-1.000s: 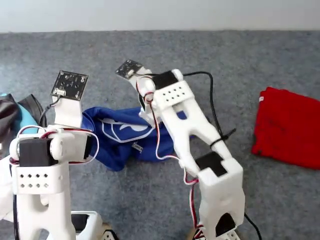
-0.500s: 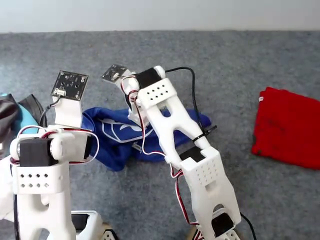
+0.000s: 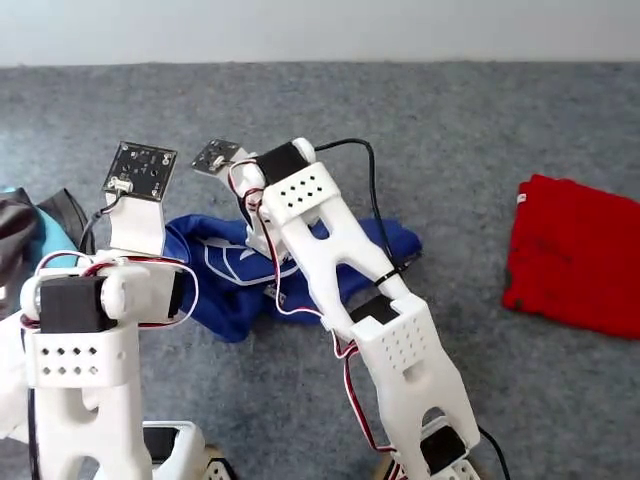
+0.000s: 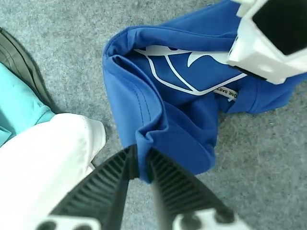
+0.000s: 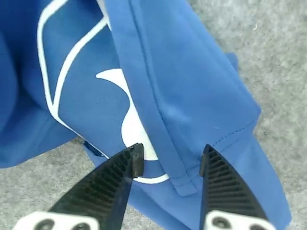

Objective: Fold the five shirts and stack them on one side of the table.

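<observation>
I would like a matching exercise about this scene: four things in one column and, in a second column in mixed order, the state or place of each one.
Column one:
1. red shirt
2. blue shirt
3. left gripper
4. right gripper

Column two:
A. open, just above blue cloth
B. crumpled, between the two arms
C. lying flat, away from both arms
D. shut on a fold of blue cloth

Pairs: 1-C, 2-B, 3-D, 4-A

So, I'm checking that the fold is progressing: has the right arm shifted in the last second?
Yes. In the high view the right arm has swung away from the red shirt, toward the left arm.
</observation>
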Controlling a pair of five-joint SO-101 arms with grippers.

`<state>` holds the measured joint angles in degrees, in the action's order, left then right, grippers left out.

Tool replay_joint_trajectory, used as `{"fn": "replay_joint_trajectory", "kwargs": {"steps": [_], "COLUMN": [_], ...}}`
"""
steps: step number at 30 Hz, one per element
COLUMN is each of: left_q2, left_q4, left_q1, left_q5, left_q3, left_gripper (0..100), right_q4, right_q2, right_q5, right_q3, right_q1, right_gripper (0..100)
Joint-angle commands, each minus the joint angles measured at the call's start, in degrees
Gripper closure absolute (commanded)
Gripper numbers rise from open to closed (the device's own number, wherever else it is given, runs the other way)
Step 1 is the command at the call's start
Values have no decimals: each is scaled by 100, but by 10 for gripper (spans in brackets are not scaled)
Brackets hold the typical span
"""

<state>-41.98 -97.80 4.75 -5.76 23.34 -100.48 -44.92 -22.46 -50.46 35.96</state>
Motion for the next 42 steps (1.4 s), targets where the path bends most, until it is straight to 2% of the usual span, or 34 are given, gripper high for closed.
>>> {"fn": "replay_joint_trajectory", "kwargs": {"steps": [1,9,13,21,27,28,37,42], "left_q2": [-79,-79,-79,-114,-105,-105,-123,-123], "left_q4": [70,70,88,229,229,229,712,1046], "left_q1": [-9,-9,-18,-18,-18,-18,26,26], "left_q5": [-9,-9,-9,-9,-9,-9,-35,-35], "left_q3": [-31,-22,48,215,224,224,127,-690], "left_gripper": [987,987,987,987,987,987,987,987], "right_q4": [-215,338,391,699,708,690,637,637], "right_q2": [-66,-224,-233,-418,-611,-585,708,1771], "right_q5": [9,-114,-475,-475,-475,-475,-659,-985], "right_q3": [-176,-176,-176,-176,-176,-185,-185,-185], "right_q1": [-22,-558,-567,-593,-611,-637,-1165,-1508], "right_gripper": [791,792,793,796,987,991,990,990]}}
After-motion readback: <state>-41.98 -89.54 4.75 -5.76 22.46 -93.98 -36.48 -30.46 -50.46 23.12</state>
